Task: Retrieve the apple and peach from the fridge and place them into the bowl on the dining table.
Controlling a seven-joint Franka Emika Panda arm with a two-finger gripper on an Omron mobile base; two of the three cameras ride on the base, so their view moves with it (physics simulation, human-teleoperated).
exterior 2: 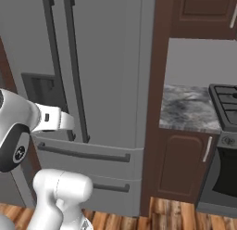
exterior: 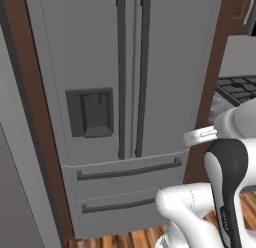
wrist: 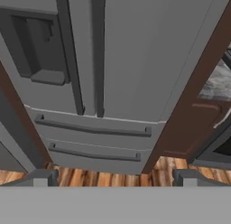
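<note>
1. The fridge (exterior: 125, 107) is standing tall and grey with both upper doors and both lower drawers closed, so nothing inside is showing.
2. On the left door of the fridge, a dark water dispenser recess (exterior: 90, 112) is sitting left of the two dark vertical bar handles (exterior: 121, 77) that meet at the centre seam.
3. Just right of the fridge, a dark brown side panel (exterior 2: 155, 108) is running from top to floor.
4. Right of the fridge again, a mottled grey stone counter (exterior 2: 190, 108) is lying over a brown cabinet door (exterior 2: 180, 162).
5. Farthest right of the fridge, a dark stove (exterior 2: 224, 131) is showing.
6. The gripper (wrist: 115, 177) is facing the fridge drawers, its fingertips (wrist: 43, 177) standing wide apart and holding nothing, above a wooden floor (wrist: 113, 175).
</note>
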